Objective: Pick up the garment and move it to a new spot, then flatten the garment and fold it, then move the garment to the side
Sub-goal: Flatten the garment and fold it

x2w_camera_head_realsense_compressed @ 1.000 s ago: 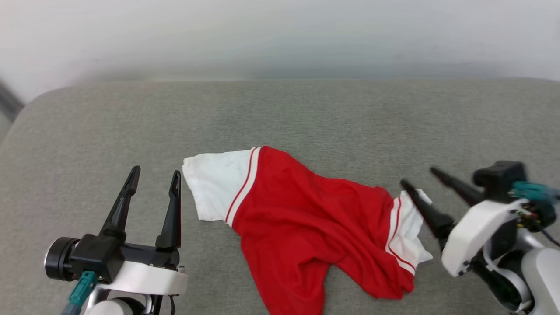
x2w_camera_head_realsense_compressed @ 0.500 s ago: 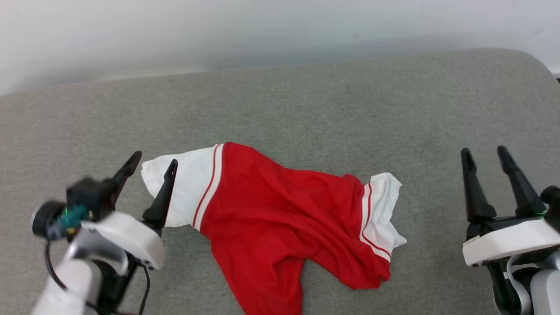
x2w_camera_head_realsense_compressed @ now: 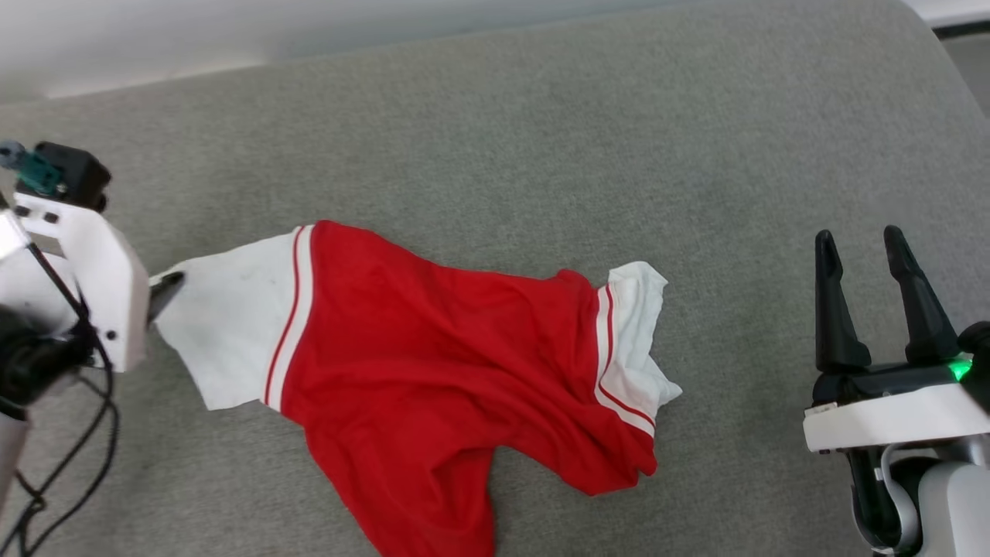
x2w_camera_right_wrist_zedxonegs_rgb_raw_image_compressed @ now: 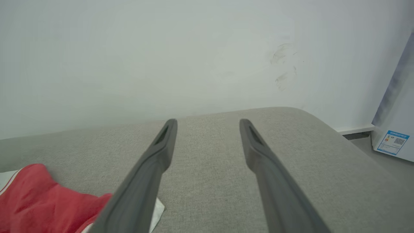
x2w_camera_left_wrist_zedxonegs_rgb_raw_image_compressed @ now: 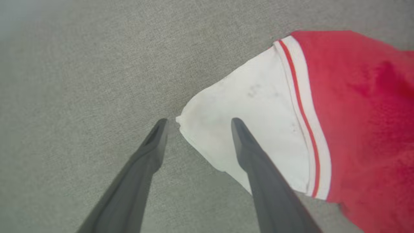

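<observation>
Fingers of the left gripper [x2w_camera_left_wrist_zedxonegs_rgb_raw_image_compressed: 199, 121] stood wide apart at the garment's [x2w_camera_head_realsense_compressed: 433, 348] white sleeve [x2w_camera_left_wrist_zedxonegs_rgb_raw_image_compressed: 252, 129], one tip over the cloth and the other just off its edge, so that the sleeve's corner lay between them. Nothing was pinched yet, and whether either tip touched the fabric could not be told. The right gripper [x2w_camera_head_realsense_compressed: 858, 234] was also spread wide and empty, well clear of the garment on the side of its other sleeve [x2w_camera_head_realsense_compressed: 630, 333], with its fingers pointing past the garment toward the wall.

The garment lay rumpled on the grey padded surface [x2w_camera_head_realsense_compressed: 541, 139], its red body twisted and creased, one sleeve spread out and the other bunched. Its lower part ran off the head view's bottom edge.

Judged from this, the task was at an early stage. The left gripper looked set for a first grasp of the sleeve corner (a thin edge, likely to slip from a shallow pinch). Flattening, folding and moving aside had not been done. Whether the garment already lay in its new spot could not be told.
</observation>
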You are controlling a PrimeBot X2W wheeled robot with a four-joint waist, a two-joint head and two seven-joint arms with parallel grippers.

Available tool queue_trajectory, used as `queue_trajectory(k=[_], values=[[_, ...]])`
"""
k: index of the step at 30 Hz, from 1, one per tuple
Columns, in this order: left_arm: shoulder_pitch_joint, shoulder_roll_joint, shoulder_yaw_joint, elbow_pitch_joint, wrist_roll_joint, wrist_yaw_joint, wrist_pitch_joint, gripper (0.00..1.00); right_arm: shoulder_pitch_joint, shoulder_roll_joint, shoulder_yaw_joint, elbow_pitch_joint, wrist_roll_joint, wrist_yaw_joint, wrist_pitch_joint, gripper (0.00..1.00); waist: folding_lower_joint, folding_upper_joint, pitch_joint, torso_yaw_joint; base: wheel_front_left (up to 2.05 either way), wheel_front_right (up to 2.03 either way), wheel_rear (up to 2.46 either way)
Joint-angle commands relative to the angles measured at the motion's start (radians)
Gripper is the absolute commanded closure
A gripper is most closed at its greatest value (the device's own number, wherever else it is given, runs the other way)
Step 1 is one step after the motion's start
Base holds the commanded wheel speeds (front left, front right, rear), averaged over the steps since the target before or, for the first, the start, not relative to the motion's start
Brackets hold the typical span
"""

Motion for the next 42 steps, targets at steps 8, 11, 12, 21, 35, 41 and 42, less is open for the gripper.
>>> queue_trajectory(k=[8, 11, 12, 21, 35, 41, 42], values=[[-0.058, 0.056, 0.0, 0.081, -0.029, 0.014, 0.139, 0.0, -0.027, 0.016, 0.021, 0.005, 0.015, 0.0, -0.024, 0.0, 0.0, -0.0001, 0.084, -0.054, 0.0, 0.0, 0.0], [-0.065, 0.063, -0.012, 0.1, -0.034, 0.012, 0.164, 0.0, -0.034, 0.019, 0.025, 0.01, 0.017, 0.0, -0.029, 0.0, 0.0, -0.0001, 0.102, -0.06, 0.0, 0.0, 0.0], [-0.061, 0.064, -0.018, 0.106, -0.042, 0.01, 0.173, 0.0, -0.036, 0.019, 0.026, 0.012, 0.017, 0.0, -0.03, 0.0, 0.0, -0.0001, 0.107, -0.062, 0.0, 0.0, 0.0], [-0.035, 0.034, -0.059, 0.138, -0.094, 0.003, 0.194, 0.64, -0.049, 0.021, 0.023, 0.011, 0.0, 0.0, -0.026, 0.0, 0.0, -0.0001, 0.137, -0.055, 0.0, 0.0, 0.0], [-0.03, 0.049, -0.015, 0.035, -0.05, 0.001, -0.105, 1.0, -0.03, -0.073, 0.082, 0.025, -0.026, 0.0, 0.169, 0.0, 0.0, -0.0001, 0.057, 0.025, 0.0, 0.0, 0.0], [0.036, 0.062, -0.02, -0.119, -0.039, 0.002, -0.199, 1.0, -0.065, -0.213, 0.159, 0.023, 0.036, 0.0, 0.466, 0.0, 0.0, -0.0001, 0.025, 0.087, 0.0, 0.0, 0.0], [0.051, 0.064, -0.018, -0.149, -0.039, 0.005, -0.209, 1.0, -0.073, -0.232, 0.169, 0.022, 0.054, -0.001, 0.522, 0.0, 0.0, -0.0001, 0.023, 0.097, 0.0, 0.0, 0.0]])
